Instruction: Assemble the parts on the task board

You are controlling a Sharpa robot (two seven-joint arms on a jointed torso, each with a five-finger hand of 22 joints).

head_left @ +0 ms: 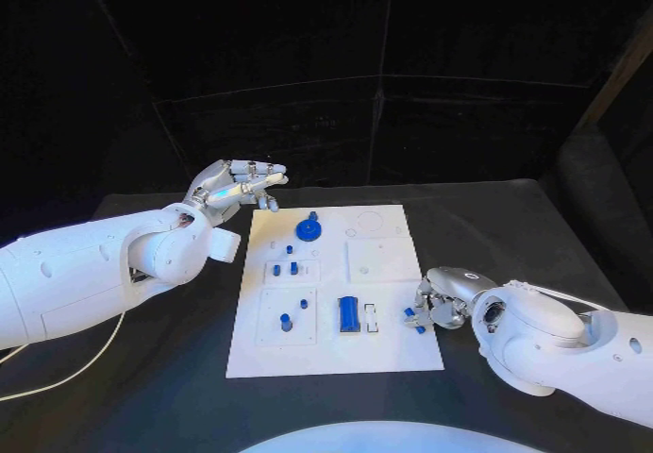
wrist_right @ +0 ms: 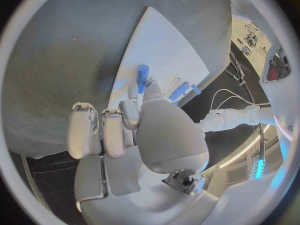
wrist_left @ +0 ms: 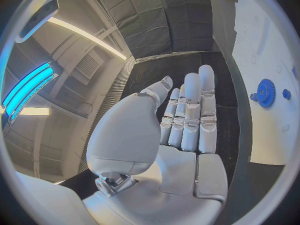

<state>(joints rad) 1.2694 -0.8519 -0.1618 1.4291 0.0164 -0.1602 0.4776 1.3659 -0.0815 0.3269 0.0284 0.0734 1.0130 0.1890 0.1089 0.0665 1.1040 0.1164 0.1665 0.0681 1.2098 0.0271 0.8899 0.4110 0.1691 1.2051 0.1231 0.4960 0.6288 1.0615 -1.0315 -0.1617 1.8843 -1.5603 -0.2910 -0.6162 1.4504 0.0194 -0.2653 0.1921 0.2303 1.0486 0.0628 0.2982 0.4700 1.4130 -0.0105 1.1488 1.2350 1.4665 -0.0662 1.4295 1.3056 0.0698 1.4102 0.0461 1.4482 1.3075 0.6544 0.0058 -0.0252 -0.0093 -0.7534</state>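
The white task board [head_left: 394, 349] lies in the middle of the black table. A blue gear [head_left: 309, 229] stands on its far part, small blue pegs [head_left: 283, 269] stand left of centre, and a blue block [head_left: 348, 313] lies near the front. My right hand [head_left: 443, 294] is at the board's right edge and pinches a small blue peg [head_left: 411, 314] between thumb and finger. The right wrist view shows that peg [wrist_right: 142, 77] sticking out past the right hand [wrist_right: 134, 130]. My left hand [head_left: 242, 184] is raised beside the board's far left corner, fingers stretched out and holding nothing. The left wrist view shows the left hand [wrist_left: 184, 120] and the gear [wrist_left: 266, 92].
Black table [head_left: 163, 377] surrounds the board, and a dark backdrop stands behind it. A white cable [head_left: 68, 373] trails on the table under my left arm. Bare table lies between the board's right edge and my right arm.
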